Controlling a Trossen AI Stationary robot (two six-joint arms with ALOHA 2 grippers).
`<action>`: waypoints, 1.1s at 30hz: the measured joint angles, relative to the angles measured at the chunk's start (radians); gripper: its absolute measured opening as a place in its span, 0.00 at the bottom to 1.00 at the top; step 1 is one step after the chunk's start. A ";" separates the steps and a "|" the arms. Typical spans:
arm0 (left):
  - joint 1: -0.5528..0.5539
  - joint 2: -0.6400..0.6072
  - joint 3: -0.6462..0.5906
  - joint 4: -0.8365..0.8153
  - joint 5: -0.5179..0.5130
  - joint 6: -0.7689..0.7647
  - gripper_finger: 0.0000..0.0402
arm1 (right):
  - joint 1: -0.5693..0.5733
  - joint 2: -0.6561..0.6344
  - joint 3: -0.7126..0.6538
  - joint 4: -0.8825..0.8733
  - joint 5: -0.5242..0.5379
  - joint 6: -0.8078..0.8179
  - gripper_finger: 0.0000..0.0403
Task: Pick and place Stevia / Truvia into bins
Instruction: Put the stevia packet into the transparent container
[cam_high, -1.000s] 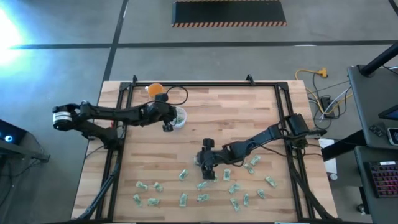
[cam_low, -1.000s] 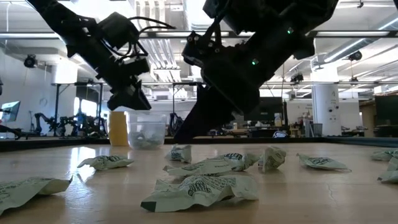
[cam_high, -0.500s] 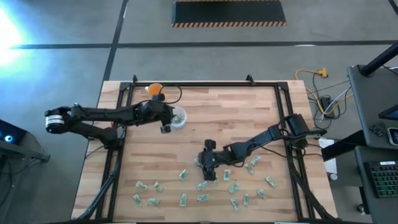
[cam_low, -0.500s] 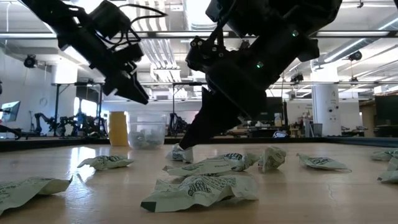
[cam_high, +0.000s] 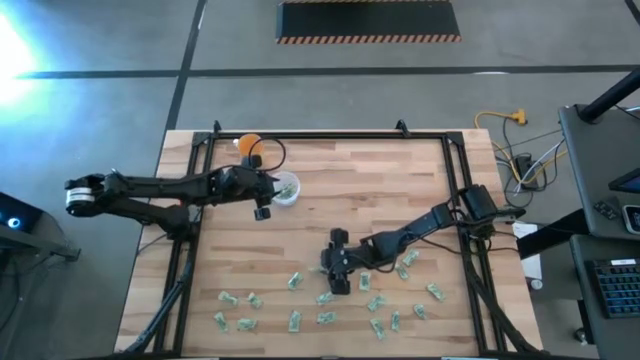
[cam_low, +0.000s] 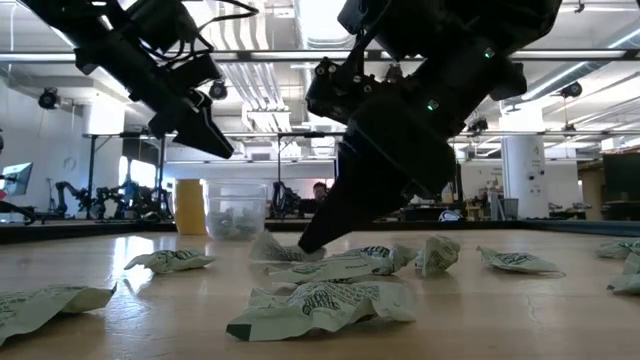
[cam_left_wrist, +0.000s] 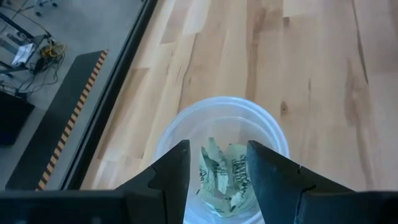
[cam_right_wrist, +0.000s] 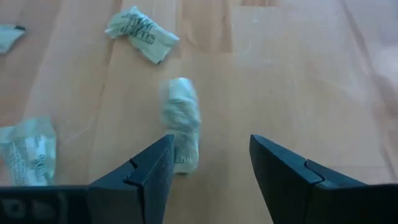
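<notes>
since a second ago: left gripper (cam_high: 262, 209) rose a little at the clear cup (cam_high: 287, 189), fingers (cam_left_wrist: 171, 177) spread, empty; sachets lie in the cup. right gripper (cam_high: 337, 280) dropped lower at the sachets (cam_high: 375, 303), fingers (cam_right_wrist: 149, 171) wide apart, one sachet (cam_right_wrist: 181, 132) beside its finger. bare wood lies between the arms; orange cup (cam_high: 247, 143) at far edge.

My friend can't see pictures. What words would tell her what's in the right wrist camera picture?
The right gripper hangs open, low over a wooden table, its two dark fingers either side of one crumpled green-and-white sachet. More sachets lie nearby on the wood.
</notes>
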 joint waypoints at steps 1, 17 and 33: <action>-0.004 -0.001 0.000 0.001 0.000 0.000 0.35 | 0.002 0.000 -0.001 -0.001 -0.004 0.002 0.50; -0.024 -0.026 0.000 0.000 -0.001 -0.022 0.35 | 0.015 0.001 -0.017 0.006 -0.026 -0.019 0.36; -0.085 -0.108 0.000 -0.009 -0.002 -0.030 0.35 | 0.014 0.001 -0.011 0.050 0.039 -0.155 0.02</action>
